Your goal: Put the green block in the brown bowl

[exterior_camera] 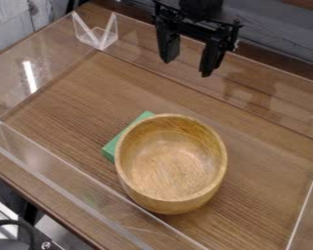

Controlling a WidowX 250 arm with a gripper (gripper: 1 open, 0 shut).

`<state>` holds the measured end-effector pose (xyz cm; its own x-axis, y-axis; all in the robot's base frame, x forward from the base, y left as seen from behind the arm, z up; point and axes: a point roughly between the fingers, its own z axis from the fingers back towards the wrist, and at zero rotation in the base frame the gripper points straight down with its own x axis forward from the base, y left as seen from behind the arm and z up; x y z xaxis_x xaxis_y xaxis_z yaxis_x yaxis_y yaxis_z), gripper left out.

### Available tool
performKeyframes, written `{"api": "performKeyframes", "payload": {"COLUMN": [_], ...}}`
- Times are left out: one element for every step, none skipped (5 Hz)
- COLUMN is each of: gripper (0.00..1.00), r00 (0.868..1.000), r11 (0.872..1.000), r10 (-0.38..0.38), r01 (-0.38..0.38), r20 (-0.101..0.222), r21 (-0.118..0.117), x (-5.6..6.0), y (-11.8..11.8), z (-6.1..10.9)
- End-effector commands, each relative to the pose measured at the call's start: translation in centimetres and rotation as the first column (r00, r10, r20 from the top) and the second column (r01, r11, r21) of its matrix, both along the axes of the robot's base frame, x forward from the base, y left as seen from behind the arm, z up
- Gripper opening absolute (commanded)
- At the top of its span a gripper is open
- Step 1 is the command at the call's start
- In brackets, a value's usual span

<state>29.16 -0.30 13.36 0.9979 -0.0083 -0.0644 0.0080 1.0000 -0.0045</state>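
The brown bowl [172,162] is a round wooden bowl with visible grain, standing on the tabletop at the lower middle of the camera view. Its hollow holds nothing. The green block [122,138] lies flat on the table at the bowl's far-left side, touching its rim and partly hidden behind it. My gripper [187,57] hangs above the table's far side, well behind the bowl and the block. Its black fingers are spread apart with nothing between them.
Clear plastic walls [42,59] run around the wooden table [250,117], along its left, near and right sides. A small clear stand [97,31] sits at the far left corner.
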Motion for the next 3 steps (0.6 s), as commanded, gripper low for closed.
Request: {"api": "performKeyframes", "payload": {"gripper": [1.0,1.0,1.0], "r00": [1.0,0.996,0.986], "r11": [1.0,0.996,0.989], "r10": [-0.025,-0.085,-0.148], "r01": [0.025,0.085,0.148], "r20": [0.0,0.0,0.077], "r21": [-0.004,-0.004,0.004], "x": [-1.1,-4.0,-7.0], "y": [1.1,3.1,5.5], "z": [-0.6,-2.2,-2.3]}}
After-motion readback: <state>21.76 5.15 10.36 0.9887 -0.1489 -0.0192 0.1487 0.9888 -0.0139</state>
